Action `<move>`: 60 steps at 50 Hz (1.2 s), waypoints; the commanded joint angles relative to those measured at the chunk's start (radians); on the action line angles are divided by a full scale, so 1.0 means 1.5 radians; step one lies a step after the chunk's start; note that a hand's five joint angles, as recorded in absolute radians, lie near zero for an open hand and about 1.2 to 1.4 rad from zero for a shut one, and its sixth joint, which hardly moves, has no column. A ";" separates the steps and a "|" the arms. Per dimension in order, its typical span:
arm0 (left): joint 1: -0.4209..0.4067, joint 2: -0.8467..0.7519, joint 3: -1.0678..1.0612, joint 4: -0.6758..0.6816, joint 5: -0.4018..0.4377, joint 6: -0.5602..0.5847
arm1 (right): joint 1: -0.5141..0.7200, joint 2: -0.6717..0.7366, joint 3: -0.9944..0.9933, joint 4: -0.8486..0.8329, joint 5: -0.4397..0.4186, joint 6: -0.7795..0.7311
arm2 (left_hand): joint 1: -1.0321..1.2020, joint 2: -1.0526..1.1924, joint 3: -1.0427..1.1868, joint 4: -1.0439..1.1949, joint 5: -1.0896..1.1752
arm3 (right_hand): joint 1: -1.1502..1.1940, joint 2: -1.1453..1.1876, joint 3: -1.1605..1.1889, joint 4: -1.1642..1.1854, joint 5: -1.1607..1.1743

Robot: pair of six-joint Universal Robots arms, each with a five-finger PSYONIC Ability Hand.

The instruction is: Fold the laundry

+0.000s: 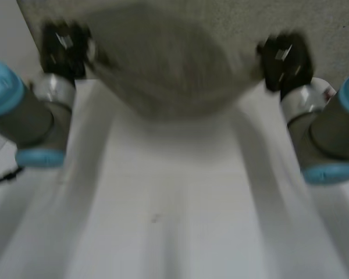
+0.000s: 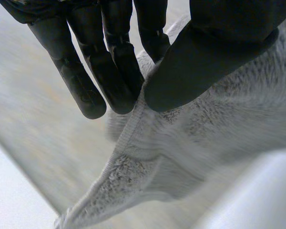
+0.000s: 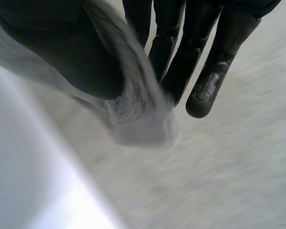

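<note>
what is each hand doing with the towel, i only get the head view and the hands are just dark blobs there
observer: The left wrist view shows the left hand pinching the grey towel between thumb and fingers, right on its hemmed edge.
operator: and the right one
observer: The right hand pinches it too, thumb against fingers, with a bunched bit of cloth sticking out past the thumb.
</note>
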 commanded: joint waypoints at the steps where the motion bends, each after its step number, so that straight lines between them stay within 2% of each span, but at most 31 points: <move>1: -0.014 -0.053 -0.189 -0.008 0.047 0.010 | 0.014 0.065 0.092 0.153 -0.042 -0.060 | 0.134 0.120 0.120 0.119 0.122 | 0.287 0.143 0.140 0.135 0.157; 5: -0.015 -0.055 -0.231 -0.029 0.044 0.008 | 0.009 0.065 0.112 0.183 -0.042 -0.078 | 0.134 0.120 0.120 0.119 0.122 | 0.287 0.143 0.140 0.135 0.157; 11: -0.014 -0.018 -0.279 -0.141 0.043 0.009 | -0.001 0.033 0.127 0.193 -0.041 -0.079 | 0.134 0.120 0.120 0.119 0.122 | 0.287 0.143 0.140 0.135 0.157; 12: -0.014 -0.004 -0.281 -0.167 0.043 0.008 | -0.010 0.024 0.130 0.193 -0.041 -0.079 | 0.010 -0.004 -0.004 -0.004 -0.002 | 0.287 0.143 0.140 0.135 0.157; 13: -0.014 -0.003 -0.281 -0.167 0.043 0.008 | -0.010 0.023 0.130 0.193 -0.041 -0.079 | 0.009 -0.005 -0.005 -0.006 -0.003 | 0.287 0.143 0.140 0.135 0.157; 14: -0.014 0.012 -0.283 -0.187 0.044 0.007 | -0.021 0.015 0.132 0.194 -0.040 -0.079 | -0.177 -0.191 -0.191 -0.192 -0.189 | 0.287 0.143 0.140 0.135 0.157; 15: -0.013 0.025 -0.282 -0.200 0.043 0.006 | -0.031 0.008 0.135 0.194 -0.038 -0.079 | -0.433 -0.447 -0.447 -0.447 -0.445 | 0.287 0.143 0.140 0.135 0.157; 16: -0.013 0.025 -0.282 -0.200 0.043 0.006 | -0.031 0.008 0.135 0.194 -0.038 -0.079 | -0.435 -0.449 -0.449 -0.450 -0.447 | 0.287 0.143 0.140 0.135 0.157; 17: -0.012 0.038 -0.281 -0.208 0.042 0.006 | -0.037 0.001 0.137 0.194 -0.040 -0.078 | -0.567 -0.581 -0.581 -0.582 -0.579 | 0.287 0.143 0.140 0.135 0.157; 24: -0.002 0.087 -0.281 -0.208 0.044 0.000 | -0.046 -0.011 0.156 0.185 -0.042 -0.072 | -0.535 -0.549 -0.549 -0.550 -0.547 | 0.287 0.143 0.140 0.135 0.157; 32: 0.040 0.091 -0.294 -0.208 0.045 -0.006 | -0.083 -0.011 0.159 0.173 -0.042 -0.063 | -0.512 -0.526 -0.526 -0.526 -0.524 | 0.287 0.143 0.140 0.135 0.157; 35: 0.057 0.087 -0.304 -0.206 0.048 -0.027 | -0.093 -0.008 0.159 0.172 -0.042 -0.036 | -0.512 -0.526 -0.526 -0.526 -0.524 | 0.287 0.143 0.140 0.135 0.157; 37: 0.070 0.082 -0.310 -0.206 0.049 -0.068 | -0.103 -0.003 0.158 0.173 -0.047 0.001 | -0.512 -0.526 -0.526 -0.526 -0.524 | 0.287 0.143 0.140 0.135 0.157; 40: 0.074 0.079 -0.313 -0.206 0.051 -0.097 | -0.106 -0.001 0.156 0.174 -0.048 0.012 | -0.510 -0.524 -0.524 -0.524 -0.522 | 0.287 0.143 0.140 0.135 0.157; 42: 0.075 0.071 -0.314 -0.206 0.057 -0.152 | -0.105 0.002 0.155 0.172 -0.048 0.031 | -0.486 -0.500 -0.500 -0.501 -0.498 | 0.287 0.143 0.140 0.135 0.157; 45: 0.075 0.066 -0.314 -0.205 0.071 -0.190 | -0.104 0.005 0.156 0.172 -0.048 0.039 | -0.465 -0.479 -0.479 -0.479 -0.477 | 0.287 0.143 0.140 0.135 0.157; 53: 0.074 0.045 -0.314 -0.204 0.121 -0.210 | -0.101 0.021 0.156 0.172 -0.048 0.037 | -0.451 -0.465 -0.465 -0.466 -0.463 | 0.287 0.143 0.140 0.135 0.157; 60: 0.071 0.016 -0.303 -0.168 0.123 -0.210 | -0.098 0.023 0.157 0.171 -0.048 0.037 | -0.402 -0.416 -0.416 -0.417 -0.414 | 0.287 0.143 0.140 0.135 0.157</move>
